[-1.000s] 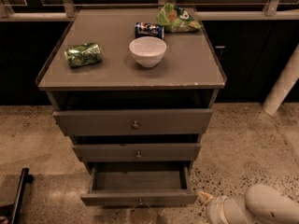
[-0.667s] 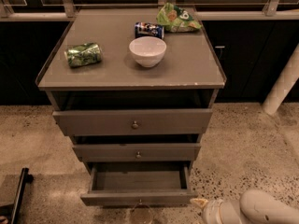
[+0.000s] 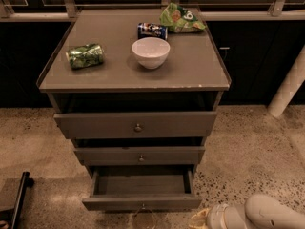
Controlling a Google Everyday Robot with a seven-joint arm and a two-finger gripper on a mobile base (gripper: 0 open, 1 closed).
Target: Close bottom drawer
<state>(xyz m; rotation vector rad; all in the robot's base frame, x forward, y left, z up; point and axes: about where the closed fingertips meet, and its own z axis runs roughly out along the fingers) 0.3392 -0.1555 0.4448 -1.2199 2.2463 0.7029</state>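
Note:
The bottom drawer (image 3: 141, 202) of the grey cabinet is pulled out, showing its shallow empty tray (image 3: 141, 183). Its small knob (image 3: 142, 205) sits at the centre of the front, near the frame's lower edge. The gripper (image 3: 198, 220) comes in from the bottom right on a white arm (image 3: 267, 214), low and just right of the drawer's front right corner, apart from it. The middle drawer (image 3: 139, 155) and top drawer (image 3: 136, 124) above are pushed in.
On the cabinet top (image 3: 109, 75) lie a green can (image 3: 85, 56) on its side, a white bowl (image 3: 150, 52), a blue can (image 3: 152, 30) and a green chip bag (image 3: 181, 18). A white pillar (image 3: 288, 87) stands at right. A black object (image 3: 16, 199) lies at lower left on the speckled floor.
The arm and gripper have moved left along the bottom edge, closer to the drawer's front right corner. The drawer stands open as before.

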